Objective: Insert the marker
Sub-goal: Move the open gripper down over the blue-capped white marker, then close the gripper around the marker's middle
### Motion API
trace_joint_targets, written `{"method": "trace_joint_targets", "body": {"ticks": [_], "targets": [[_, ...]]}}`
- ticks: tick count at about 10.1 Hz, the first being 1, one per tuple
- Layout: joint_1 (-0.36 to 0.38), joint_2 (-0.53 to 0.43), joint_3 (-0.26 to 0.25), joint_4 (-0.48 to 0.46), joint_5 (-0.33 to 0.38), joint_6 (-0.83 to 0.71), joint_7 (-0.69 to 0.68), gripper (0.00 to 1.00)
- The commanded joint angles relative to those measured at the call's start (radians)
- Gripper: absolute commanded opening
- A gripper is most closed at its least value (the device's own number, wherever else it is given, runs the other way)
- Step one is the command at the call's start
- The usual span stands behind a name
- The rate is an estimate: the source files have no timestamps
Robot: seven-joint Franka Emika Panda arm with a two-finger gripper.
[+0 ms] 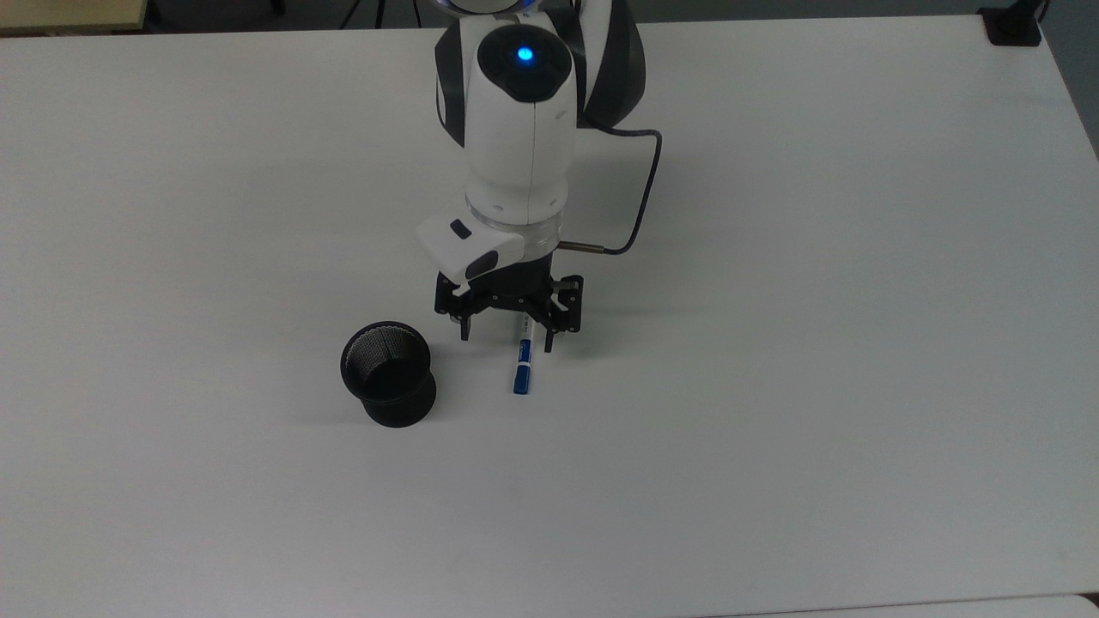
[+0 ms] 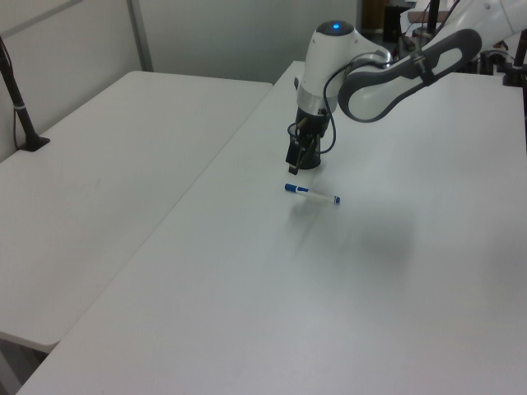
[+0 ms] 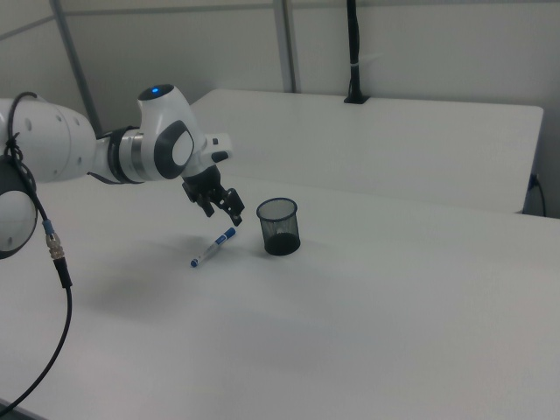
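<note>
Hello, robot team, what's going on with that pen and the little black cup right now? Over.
Gripper open, fingers above the marker. Marker flat on the table, not gripped. Mesh cup upright beside it, apart. Nothing in the way.

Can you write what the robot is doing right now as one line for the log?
phase: reaching | gripper: jaws open, above marker | marker: flat on table, not held | cup: upright, empty

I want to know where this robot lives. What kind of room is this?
Probably a lab or workshop. A robot arm reaches over plain white tables, with black poles clamped to the table edges and just a marker and a cup set out.
</note>
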Motion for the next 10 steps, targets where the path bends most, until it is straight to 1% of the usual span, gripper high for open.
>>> {"method": "trace_joint_targets", "body": {"ticks": [1, 2, 4, 5, 7, 8, 9, 10], "targets": [[0.010, 0.051, -0.004, 0.037, -0.051, 0.038, 0.036, 0.70], [0.012, 0.057, -0.004, 0.036, -0.064, 0.057, 0.036, 0.63], [0.013, 0.076, -0.004, 0.036, -0.069, 0.060, 0.036, 0.56], [0.015, 0.082, -0.004, 0.036, -0.071, 0.060, 0.053, 0.55], [0.025, 0.096, -0.004, 0.036, -0.106, 0.062, 0.102, 0.56], [0.027, 0.105, -0.004, 0.036, -0.112, 0.062, 0.114, 0.55], [0.027, 0.106, -0.004, 0.037, -0.114, 0.062, 0.114, 0.50], [0.028, 0.108, -0.004, 0.037, -0.115, 0.062, 0.114, 0.42]]}}
